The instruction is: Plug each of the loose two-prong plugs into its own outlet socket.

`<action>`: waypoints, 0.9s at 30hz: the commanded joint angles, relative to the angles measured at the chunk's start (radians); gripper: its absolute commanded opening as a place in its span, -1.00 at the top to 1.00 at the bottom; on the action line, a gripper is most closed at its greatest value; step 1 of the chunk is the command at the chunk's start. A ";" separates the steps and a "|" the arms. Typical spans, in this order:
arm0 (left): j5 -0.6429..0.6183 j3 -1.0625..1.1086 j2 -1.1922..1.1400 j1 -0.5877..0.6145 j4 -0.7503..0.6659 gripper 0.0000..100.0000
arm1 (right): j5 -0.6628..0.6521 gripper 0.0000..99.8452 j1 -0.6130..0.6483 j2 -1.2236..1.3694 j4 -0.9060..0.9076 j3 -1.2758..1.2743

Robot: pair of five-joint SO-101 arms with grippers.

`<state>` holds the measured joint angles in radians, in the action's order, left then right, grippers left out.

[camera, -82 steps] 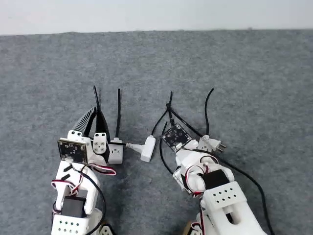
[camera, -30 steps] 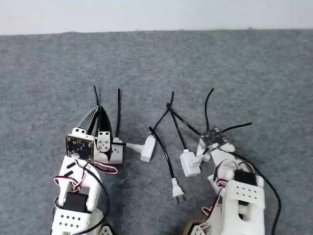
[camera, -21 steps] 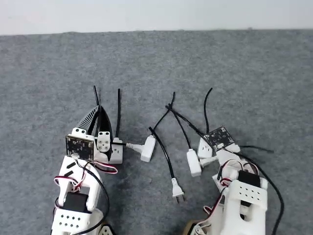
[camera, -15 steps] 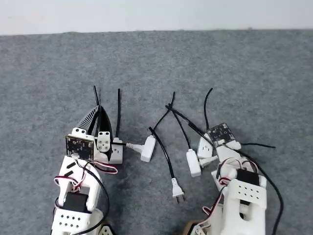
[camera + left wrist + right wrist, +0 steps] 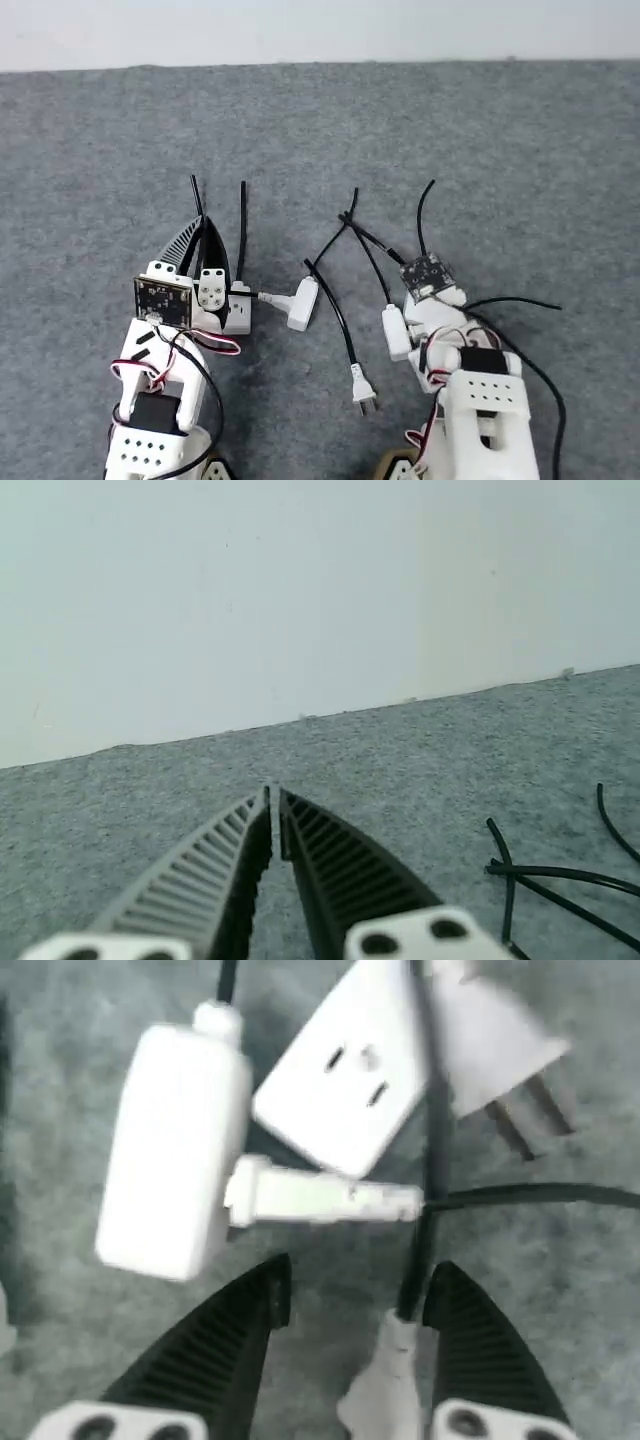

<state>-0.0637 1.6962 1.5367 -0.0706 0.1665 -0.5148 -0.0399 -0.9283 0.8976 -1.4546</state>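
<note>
From above, the left hand (image 5: 198,232) rested beside a white outlet socket (image 5: 237,310) on the grey worktop (image 5: 520,140), apparently parked clear of the work. A loose two-prong plug (image 5: 362,388) waited unplugged between the arms, near a white socket block (image 5: 395,332) by the right arm (image 5: 483,395).

The left wrist camera showed that hand's fingers (image 5: 330,865) pressed together on nothing, aimed toward the wall (image 5: 300,580).

The right wrist camera caught the right hand (image 5: 360,1270) spread wide and empty over a white plug (image 5: 320,1198), apparently seated in the block's side. An outlet face (image 5: 350,1080) and a second loose plug (image 5: 500,1045) lay just beyond, and the hand seemed to be lining up a grab.
</note>
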 commanded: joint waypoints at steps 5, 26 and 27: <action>0.011 -0.007 -0.002 -0.009 -0.032 0.98 | 0.012 0.56 0.002 -0.036 -0.008 -0.028; 0.011 -0.007 -0.008 -0.009 -0.032 0.98 | 0.012 0.56 0.005 -0.298 -0.007 -0.130; 0.011 -0.007 -0.009 -0.009 -0.032 0.98 | 0.012 0.56 0.005 -0.323 -0.007 -0.140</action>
<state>-0.0637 1.6962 1.5367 -0.0706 0.1665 -0.5117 -0.0322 -1.1876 0.8976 -1.5896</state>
